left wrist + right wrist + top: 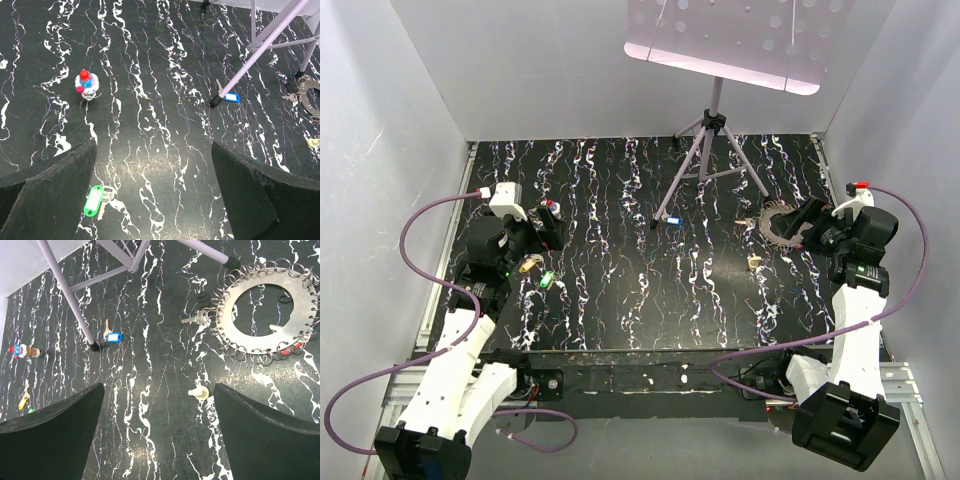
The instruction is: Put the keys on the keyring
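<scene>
1 keyring (257,338) at counter (620,300) 3 o'clock, just beside right end effector (160,435), fingers apart, holding nothing. Left end effector (155,195) apart too, empty. 4 loose keys: blue key (672,220) centre by tripod (712,150) foot, beige key (200,392) at keyring's 7 o'clock, yellow key (528,264) and green key (93,200) 9 o'clock; red-and-blue toy figure 10 o'clock. 1 bare metal key (192,318) touching keyring's 9 o'clock rim. Tag writing too small to read

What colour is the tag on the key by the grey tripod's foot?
Blue key tag, clearest in right wrist view.

White-and-black arms (460,362) carry looping purple cables (432,206) and black wedge-shaped gripper fingers (50,185).
</scene>
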Available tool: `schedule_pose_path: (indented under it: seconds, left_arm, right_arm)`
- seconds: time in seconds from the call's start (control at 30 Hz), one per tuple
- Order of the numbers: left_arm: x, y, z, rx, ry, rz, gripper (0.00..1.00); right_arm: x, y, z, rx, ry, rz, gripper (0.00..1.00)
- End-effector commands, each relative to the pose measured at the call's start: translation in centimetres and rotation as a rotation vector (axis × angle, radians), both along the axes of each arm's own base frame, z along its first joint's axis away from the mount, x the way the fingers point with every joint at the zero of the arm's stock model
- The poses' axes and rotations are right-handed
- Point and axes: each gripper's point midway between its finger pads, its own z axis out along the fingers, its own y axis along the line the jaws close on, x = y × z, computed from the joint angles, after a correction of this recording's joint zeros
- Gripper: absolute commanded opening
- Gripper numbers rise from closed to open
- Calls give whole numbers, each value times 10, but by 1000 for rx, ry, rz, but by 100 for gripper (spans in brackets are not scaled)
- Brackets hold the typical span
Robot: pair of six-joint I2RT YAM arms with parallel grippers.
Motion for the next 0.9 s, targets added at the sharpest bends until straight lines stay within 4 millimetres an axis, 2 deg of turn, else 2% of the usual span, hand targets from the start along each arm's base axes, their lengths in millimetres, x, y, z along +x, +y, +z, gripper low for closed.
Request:
schedule_pose_path:
  seconds: [0.0, 0.37, 0.5, 0.7, 0.87]
  left_arm:
    - [0, 1, 12, 7, -41, -3, 100]
    - [0, -2, 12, 2, -41, -22, 99]
    - [0, -3, 10, 2, -34, -27, 99]
    - [0, -6, 10, -1, -32, -40, 99]
    - [1, -8, 8, -5, -22, -53, 100]
  right_arm:
    - [7, -4, 26, -13, -81, -18, 100]
    - [3, 10, 23, -13, -109, 89, 100]
    - [-4, 24, 16, -30, -145, 201, 100]
    - [-25, 55, 11, -50, -245, 457, 100]
    - [-32, 62, 7, -65, -270, 533, 100]
